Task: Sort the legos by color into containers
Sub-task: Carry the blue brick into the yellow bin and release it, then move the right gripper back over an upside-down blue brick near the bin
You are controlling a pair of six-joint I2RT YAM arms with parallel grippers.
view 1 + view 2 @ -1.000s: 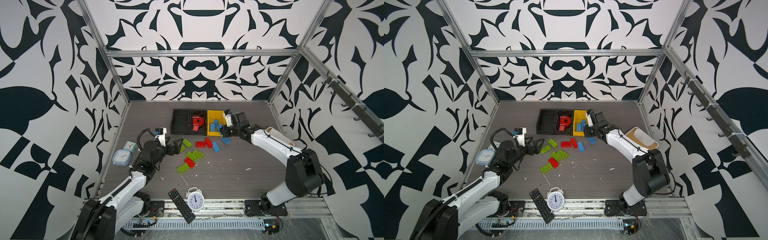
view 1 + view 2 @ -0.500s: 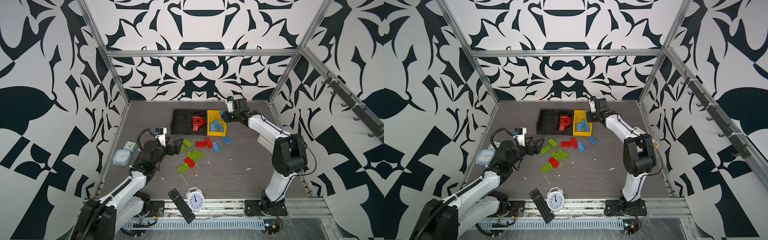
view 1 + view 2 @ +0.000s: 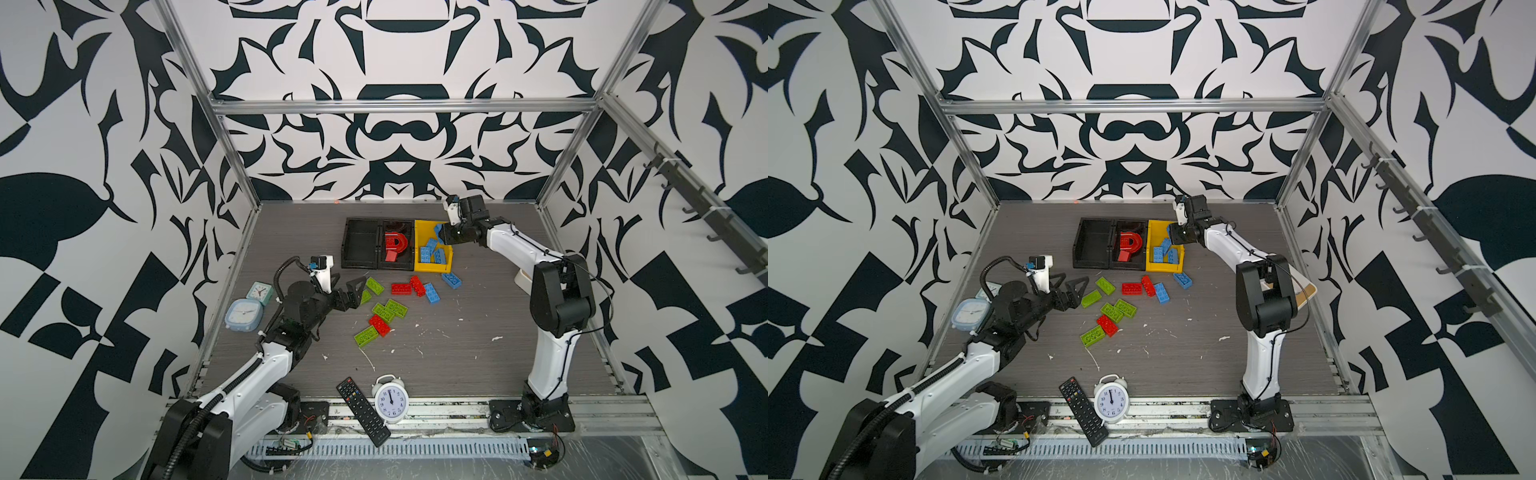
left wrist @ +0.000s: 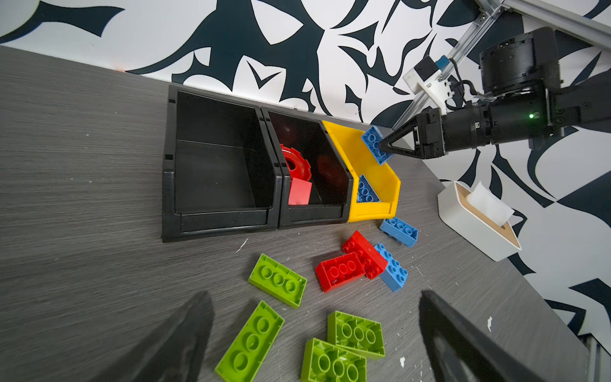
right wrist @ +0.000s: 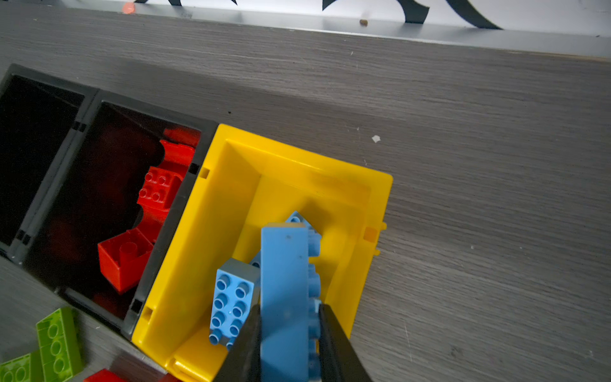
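Ten legos [image 3: 397, 307] lay loose mid-frame: five green, three red, two blue; right gripper [image 4: 386, 148] clamped a blue brick [image 4: 373, 142]; left gripper [image 4: 315, 294] gaped open.

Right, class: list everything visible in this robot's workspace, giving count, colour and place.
Black bins: two, joined, back.
Yellow bin: one, adjoining them.
Green legos: five, lime, on table.
Red legos: three, on table; arch in a black bin.
Blue legos: two on table; several in yellow bin.
Clocks: three; white front, two bluish left.
Remote: one, black, front.
White box: one, right.
Left gripper: open, near green legos.
Right gripper: shut on held lego, blue, over bin.
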